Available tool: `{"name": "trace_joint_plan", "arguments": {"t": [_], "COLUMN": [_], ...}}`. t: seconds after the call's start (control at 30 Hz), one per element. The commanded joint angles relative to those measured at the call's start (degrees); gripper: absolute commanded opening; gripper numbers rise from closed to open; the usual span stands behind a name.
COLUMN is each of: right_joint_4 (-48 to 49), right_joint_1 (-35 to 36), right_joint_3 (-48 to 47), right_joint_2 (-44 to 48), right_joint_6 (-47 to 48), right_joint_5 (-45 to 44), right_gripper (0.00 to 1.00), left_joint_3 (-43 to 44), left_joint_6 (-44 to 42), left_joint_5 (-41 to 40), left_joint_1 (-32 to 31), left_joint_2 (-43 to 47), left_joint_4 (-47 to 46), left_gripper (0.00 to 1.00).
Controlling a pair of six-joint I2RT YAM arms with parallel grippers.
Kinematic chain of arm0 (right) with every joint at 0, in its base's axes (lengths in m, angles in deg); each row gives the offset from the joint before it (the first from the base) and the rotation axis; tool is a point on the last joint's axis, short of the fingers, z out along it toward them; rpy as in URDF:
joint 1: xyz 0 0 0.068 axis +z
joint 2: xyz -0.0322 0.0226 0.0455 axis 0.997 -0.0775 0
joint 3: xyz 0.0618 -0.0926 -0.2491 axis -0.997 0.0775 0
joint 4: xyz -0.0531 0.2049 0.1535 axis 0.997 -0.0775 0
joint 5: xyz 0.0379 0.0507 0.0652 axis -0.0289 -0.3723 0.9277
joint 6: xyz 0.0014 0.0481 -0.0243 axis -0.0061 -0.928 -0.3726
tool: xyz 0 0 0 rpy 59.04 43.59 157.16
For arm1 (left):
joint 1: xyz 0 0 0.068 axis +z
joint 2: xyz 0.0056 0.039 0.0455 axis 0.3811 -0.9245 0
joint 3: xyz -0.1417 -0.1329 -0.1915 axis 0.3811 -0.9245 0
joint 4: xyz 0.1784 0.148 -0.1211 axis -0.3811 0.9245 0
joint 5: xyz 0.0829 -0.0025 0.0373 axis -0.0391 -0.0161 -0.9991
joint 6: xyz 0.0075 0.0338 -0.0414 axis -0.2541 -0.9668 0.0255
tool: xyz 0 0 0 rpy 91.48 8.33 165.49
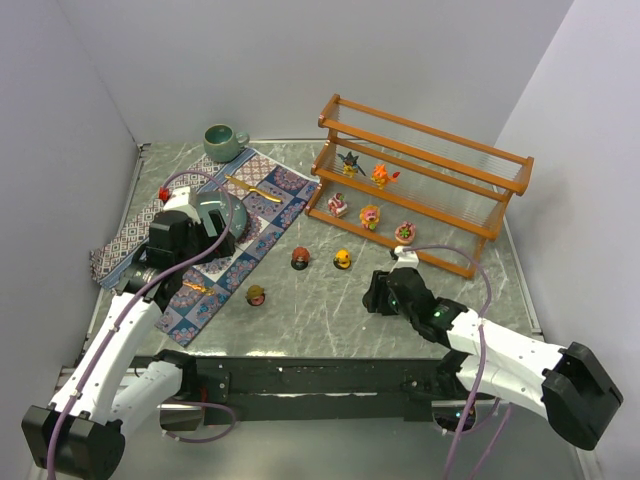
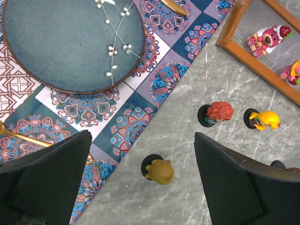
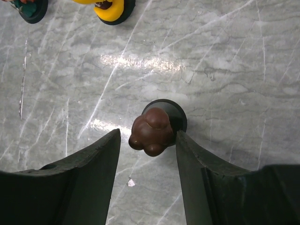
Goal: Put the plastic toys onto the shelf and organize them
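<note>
Five toys on shelf [image 1: 430,190] | right jaws spread around brown toy [image 3: 150,131] | left jaws released | no legible writing

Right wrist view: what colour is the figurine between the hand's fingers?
Dark brown figurine, standing on a black round base; the right wrist view shows it best.

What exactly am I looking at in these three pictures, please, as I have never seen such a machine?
Two white robot arms are bolted to a table's near edge. One picture looks down from above; the other two come from cameras on each wrist, the dark shapes being pincer fingers. On the grey table stand a wooden shelf already holding five small toys, a patterned mat with a plate, and a green mug. The left pincer is open above a tan toy, with a red-haired toy and a yellow toy nearby. The right pincer brackets a brown toy; its jaws are not closed on it.
</note>
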Motion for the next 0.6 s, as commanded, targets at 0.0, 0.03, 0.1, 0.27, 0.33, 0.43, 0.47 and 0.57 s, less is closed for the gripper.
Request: {"name": "trace_joint_plan", "arguments": {"t": [0.0,0.03,0.1,0.27,0.33,0.43,0.47,0.57], "right_joint_4": [2.8,2.8,3.0,3.4,3.7,4.1,4.1,4.2], "right_joint_1": [0.4,0.4,0.5,0.6,0.5,0.5,0.6,0.6], "right_joint_3": [0.8,0.9,1.0,1.1,1.1,0.9,0.8,1.0], "right_joint_2": [0.0,0.0,0.0,-0.3,-0.3,-0.6,-0.8,-0.8], "right_joint_6": [-0.3,-0.3,-0.2,0.2,0.4,0.4,0.6,0.6], "right_joint_5": [-0.4,-0.4,-0.6,-1.5,-1.5,-1.5,-1.6,-1.7], "right_gripper": [0.57,0.57,0.57,0.53,0.52,0.47,0.45,0.37], "left_joint_3": [-0.3,-0.3,-0.3,-0.3,-0.3,-0.4,-0.3,-0.3], "left_joint_6": [-0.8,-0.8,-0.8,-0.8,-0.9,-0.8,-0.8,-0.8], "left_joint_5": [0.9,0.9,0.8,0.8,0.7,0.7,0.7,0.7], "left_joint_1": [0.3,0.3,0.3,0.3,0.3,0.3,0.3,0.3], "left_joint_2": [0.0,0.1,0.1,0.1,0.1,0.2,0.2,0.2], "left_joint_4": [-1.8,-1.8,-1.8,-1.7,-1.7,-1.7,-1.8,-1.7], "left_gripper": [0.97,0.97,0.97,0.97,0.97,0.97,0.97,0.97]}}
